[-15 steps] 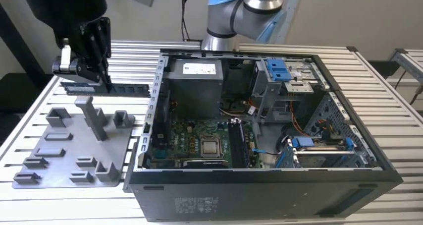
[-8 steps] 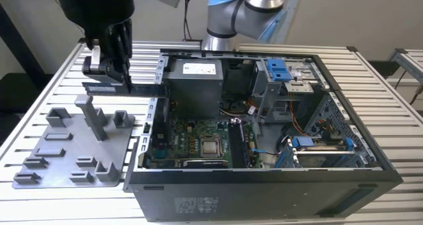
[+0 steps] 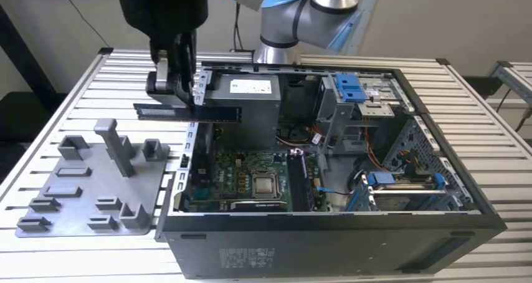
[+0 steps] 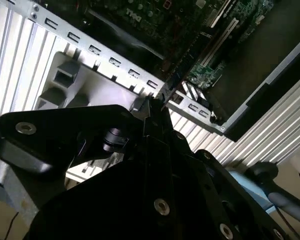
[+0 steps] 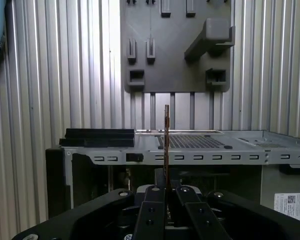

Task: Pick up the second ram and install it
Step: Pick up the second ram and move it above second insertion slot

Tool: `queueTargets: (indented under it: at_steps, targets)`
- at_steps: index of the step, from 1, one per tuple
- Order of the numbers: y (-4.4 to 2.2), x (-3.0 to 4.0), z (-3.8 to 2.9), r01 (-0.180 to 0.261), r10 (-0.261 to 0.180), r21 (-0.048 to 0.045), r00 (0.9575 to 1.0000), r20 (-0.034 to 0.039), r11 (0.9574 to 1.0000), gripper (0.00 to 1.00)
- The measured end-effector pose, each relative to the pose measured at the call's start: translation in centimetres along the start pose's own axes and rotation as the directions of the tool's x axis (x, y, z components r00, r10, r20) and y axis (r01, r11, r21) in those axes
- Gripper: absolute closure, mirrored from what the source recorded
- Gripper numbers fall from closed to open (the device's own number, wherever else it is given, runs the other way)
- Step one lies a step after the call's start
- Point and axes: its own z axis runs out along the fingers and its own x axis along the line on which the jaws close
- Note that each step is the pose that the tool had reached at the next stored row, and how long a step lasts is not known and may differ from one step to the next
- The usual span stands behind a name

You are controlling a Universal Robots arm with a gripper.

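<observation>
Second ram: the second ram [image 3: 189, 113] is hanging in the air, lying level, with its long axis running from nine to three o'clock in the exterior view. Its three o'clock end is reaching across the wall of the computer case, and its nine o'clock end is sticking out past the fingers over the table. In the first wrist view it is showing edge-on [image 5: 166, 145], a thin line rising from between the fingers.

Gripper: the gripper [image 3: 176, 102] is pinching the stick by its two flat faces, about at the middle. In the first wrist view the two black fingers are pressing in on either side of the edge [image 5: 166, 192].

Computer case: the computer case [image 3: 332, 224] is lying on its side with its open side up, spreading toward four o'clock of the gripper.

Motherboard: the motherboard [image 3: 241, 171] is lying inside the case at about five o'clock of the held stick and well below it.

Processor socket: the processor socket [image 3: 266, 184] is sitting on the board, and a dark seated stick [image 3: 297, 180] is standing in a slot just at its three o'clock.

Fixture plate: the grey fixture plate [image 3: 91, 189] is resting on the table at seven o'clock of the gripper, just beside the case wall, its posts pointing up.

Table: the slatted table [image 3: 75, 96] is carrying both plate and case.
</observation>
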Motion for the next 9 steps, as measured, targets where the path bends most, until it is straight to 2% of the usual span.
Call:
queueTargets:
  at_steps: [9]
  targets:
    - [-4.07, -0.10, -0.07, 0.000, 0.000, -0.0021, 1.0000, 0.0000, 1.0000, 0.86]
